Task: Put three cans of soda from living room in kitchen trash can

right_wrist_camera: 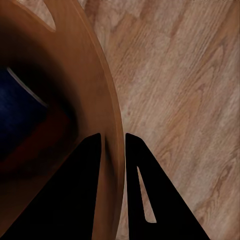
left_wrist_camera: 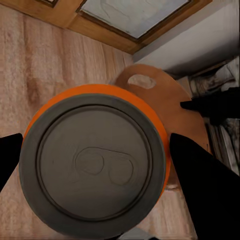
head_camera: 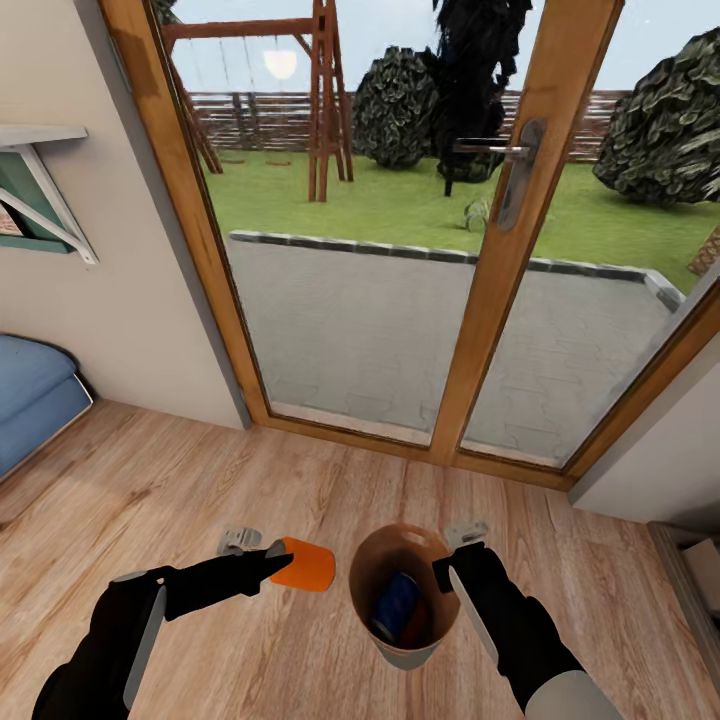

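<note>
My left gripper (head_camera: 268,558) is shut on an orange-red can of soda (head_camera: 306,565), held sideways just left of the trash can (head_camera: 362,588). In the left wrist view the can's grey end (left_wrist_camera: 95,160) sits between the dark fingers (left_wrist_camera: 200,180), with the tan bin and its oval hand slot (left_wrist_camera: 141,80) beyond. My right gripper (head_camera: 455,560) is shut on the bin's right rim; the right wrist view has one finger on each side of the wall (right_wrist_camera: 112,150). A dark blue can (head_camera: 397,603) lies inside the bin, with a reddish shape (right_wrist_camera: 42,145) beside it.
Wood-framed glass doors (head_camera: 500,260) stand close ahead, with a lever handle (head_camera: 495,150). The blue sofa (head_camera: 30,400) is at the left, below a wall shelf (head_camera: 40,190). A pale wall corner (head_camera: 660,460) closes in the right. Light plank floor (head_camera: 150,480) lies all around.
</note>
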